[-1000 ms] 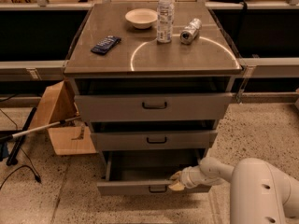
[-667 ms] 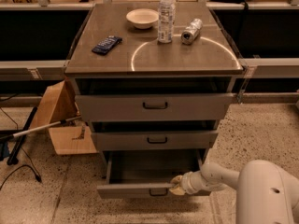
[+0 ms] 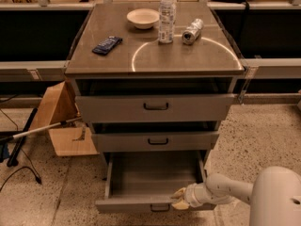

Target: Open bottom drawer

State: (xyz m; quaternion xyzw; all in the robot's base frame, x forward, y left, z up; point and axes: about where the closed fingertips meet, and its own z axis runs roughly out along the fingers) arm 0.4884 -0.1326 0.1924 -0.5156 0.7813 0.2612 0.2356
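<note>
The bottom drawer [image 3: 141, 204] of the grey metal cabinet is pulled far out, and its empty grey inside shows. Its small black pull handle [image 3: 160, 208] sits on the front near the lower edge of the view. My gripper [image 3: 179, 198] comes in from the lower right on a white arm and rests at the drawer's front top edge, just right of the handle. The middle drawer [image 3: 155, 141] and top drawer [image 3: 155, 107] above it are only slightly out.
On the cabinet top [image 3: 94, 65] stand a white bowl [image 3: 142, 18], a clear water bottle [image 3: 167, 14], a can lying on its side [image 3: 192, 31] and a dark blue packet [image 3: 107, 44]. A cardboard box [image 3: 59, 121] and a long-handled tool [image 3: 37, 131] lie at the left on the speckled floor.
The bottom drawer has slid further out toward the camera, and my gripper has moved with its front edge toward the lower part of the view.
</note>
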